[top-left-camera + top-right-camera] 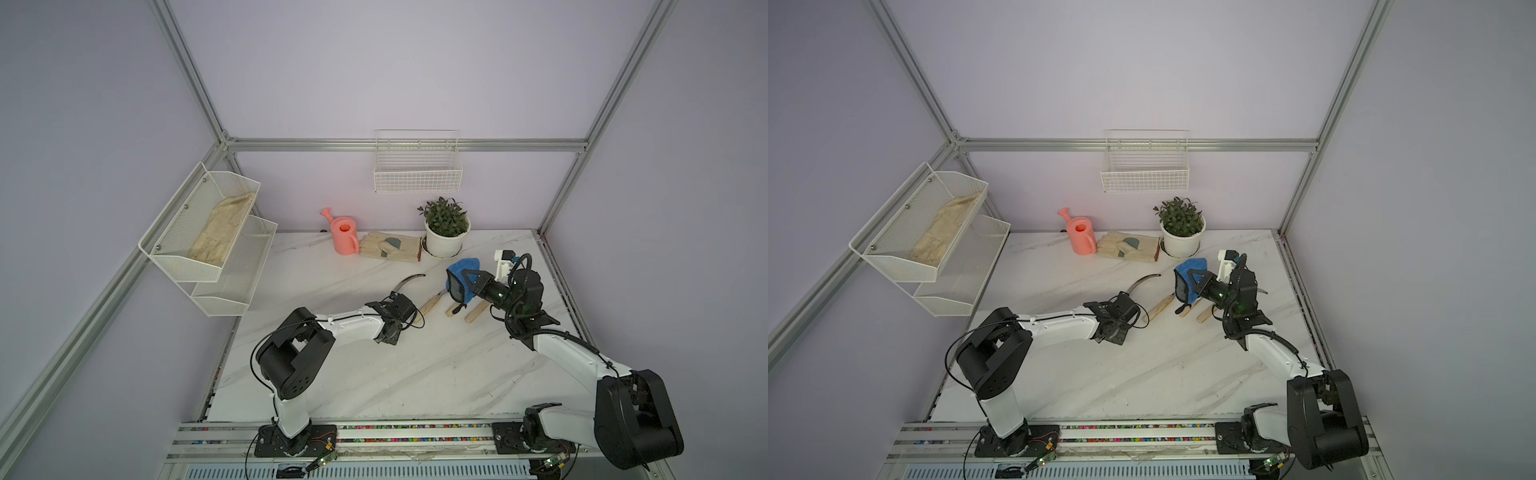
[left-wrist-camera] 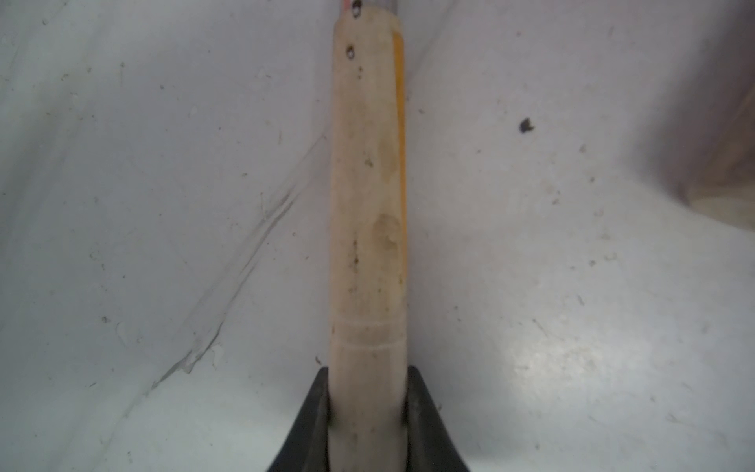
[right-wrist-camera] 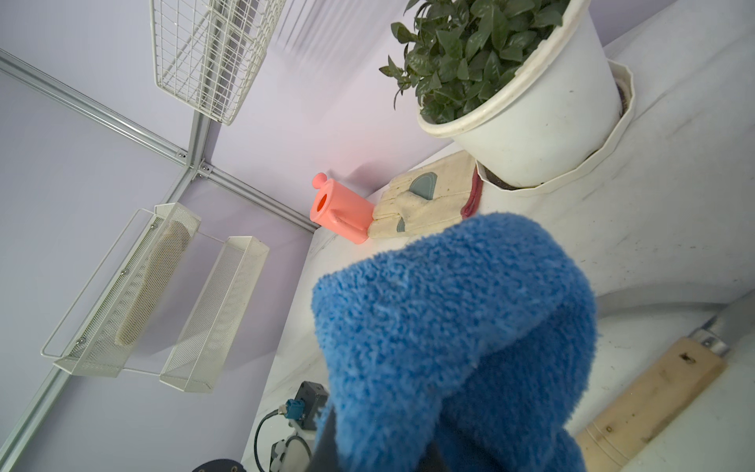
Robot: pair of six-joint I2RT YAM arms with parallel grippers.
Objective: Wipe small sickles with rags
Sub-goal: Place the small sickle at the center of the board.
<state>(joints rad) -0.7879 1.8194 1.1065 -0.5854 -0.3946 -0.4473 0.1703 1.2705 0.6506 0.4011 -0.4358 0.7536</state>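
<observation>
Left wrist view. The left hand is clenched on the held sickle near the butt of its pale handle, one finger on each side. The handle lies flat on the surface, long axis running straight away from the hand, metal end farthest.

Right wrist view. The rag fills the foreground and covers most of the right hand. The handle of another sickle lies on the surface beside it.

Top views. Only the held sickle's blade shows, arcing from under the left wrist toward the back, tip pointing right. Three other sickles lie just to its right, handles parallel, butts front left. The right hand grasps the raised rag over their blade ends. I cannot tell whether they touch.
</observation>
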